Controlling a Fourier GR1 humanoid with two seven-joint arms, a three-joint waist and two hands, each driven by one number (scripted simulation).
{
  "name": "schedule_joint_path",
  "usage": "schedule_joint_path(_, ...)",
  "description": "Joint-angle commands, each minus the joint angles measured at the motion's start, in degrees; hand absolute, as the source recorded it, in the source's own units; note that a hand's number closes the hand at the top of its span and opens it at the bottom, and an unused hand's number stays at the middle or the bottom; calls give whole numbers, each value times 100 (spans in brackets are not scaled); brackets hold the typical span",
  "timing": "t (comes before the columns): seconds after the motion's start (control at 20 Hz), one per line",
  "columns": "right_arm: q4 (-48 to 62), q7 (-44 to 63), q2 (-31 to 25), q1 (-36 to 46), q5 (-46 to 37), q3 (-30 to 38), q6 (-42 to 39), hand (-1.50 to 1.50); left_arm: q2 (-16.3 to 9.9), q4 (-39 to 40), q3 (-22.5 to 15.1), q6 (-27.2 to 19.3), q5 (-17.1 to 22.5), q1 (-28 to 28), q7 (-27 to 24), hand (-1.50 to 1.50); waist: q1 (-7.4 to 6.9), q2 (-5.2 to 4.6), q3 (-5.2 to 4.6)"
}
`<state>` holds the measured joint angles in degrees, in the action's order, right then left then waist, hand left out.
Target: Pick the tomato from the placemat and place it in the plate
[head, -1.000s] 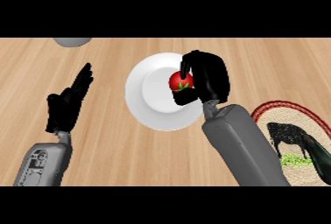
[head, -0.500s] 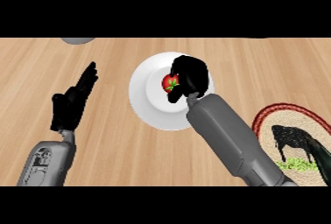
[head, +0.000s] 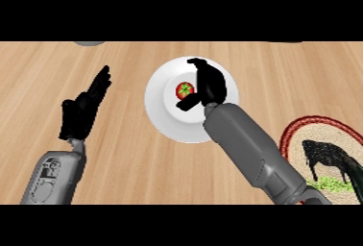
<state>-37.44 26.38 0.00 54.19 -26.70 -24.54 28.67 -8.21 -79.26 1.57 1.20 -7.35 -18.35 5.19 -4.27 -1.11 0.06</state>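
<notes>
- Sitting on the white plate (head: 170, 126), just left of the right hand (head: 210, 86): the tomato (head: 185, 89), small, round, smooth-skinned; likely light, a little soft, prone to rolling.
- Best taken across its widest part, thumb opposite fingers.
- Right hand: thumb below the tomato; whether touching, cannot tell.
- Left hand (head: 83, 109): fingers straight, resting above the bench (head: 120, 163).
- Placemat (head: 294, 137) well apart at right.

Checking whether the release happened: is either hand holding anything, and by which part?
Nothing is clearly held. The red tomato lies on the white round plate, beside the right hand; the left hand is open.
</notes>
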Motion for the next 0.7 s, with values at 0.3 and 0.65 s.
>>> schedule_joint_path(0.3, -680, -1545, 0, -557, 1446, 837, 1431, -150, -77, -55, 162, 24, 96, 267, 86, 0, 296, 77, 2)
schedule_joint_path(0.65, -2167, -1162, -510, -1429, 1409, 1103, 1480, -150, -55, 50, 265, -201, -32, 193, 14, 0, 535, 139, -7)
